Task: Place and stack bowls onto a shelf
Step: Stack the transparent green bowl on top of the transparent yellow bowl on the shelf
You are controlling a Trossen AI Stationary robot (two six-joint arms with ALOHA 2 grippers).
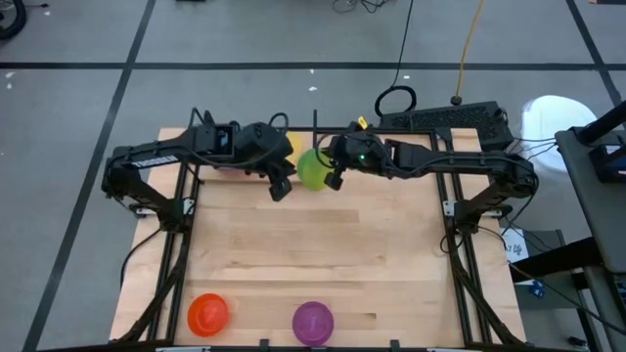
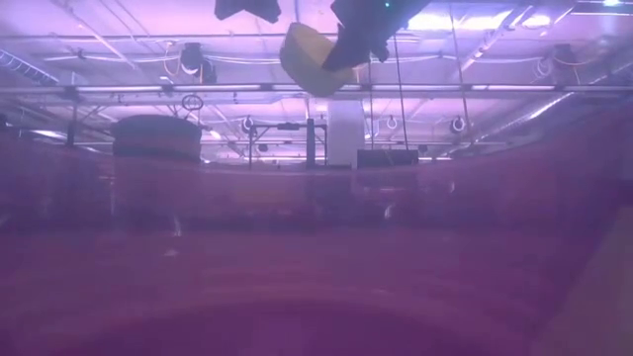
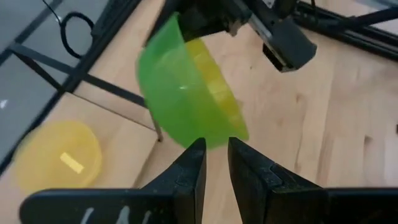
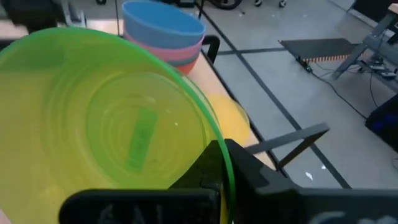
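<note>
My right gripper (image 1: 333, 174) is shut on a green bowl (image 1: 313, 168), holding it in the air over the table's far middle. My left gripper (image 3: 216, 162) is open with a narrow gap. Its tips stand to the left of the green bowl and higher than it; I cannot tell whether they touch it. A yellow bowl (image 3: 59, 162) rests on its base on the shelf (image 3: 118, 149) at the far edge. Farther along the shelf stands a stack with a blue bowl (image 4: 165, 25) on top of a pink one. My right gripper holds the green bowl by its rim (image 4: 225, 163), one finger outside the wall (image 4: 245, 168) and the other inside. The fingers come slanting down from the table's right side. The bowl is lifted clear and tipped on its side, its opening facing my right wrist.
An orange bowl (image 1: 207, 313) and a purple bowl (image 1: 313, 321) sit near the table's front edge. The shelf's upright black divider (image 2: 310, 143) stands at the far middle. A keyboard (image 1: 445, 119) and cables lie beyond the table's far right corner.
</note>
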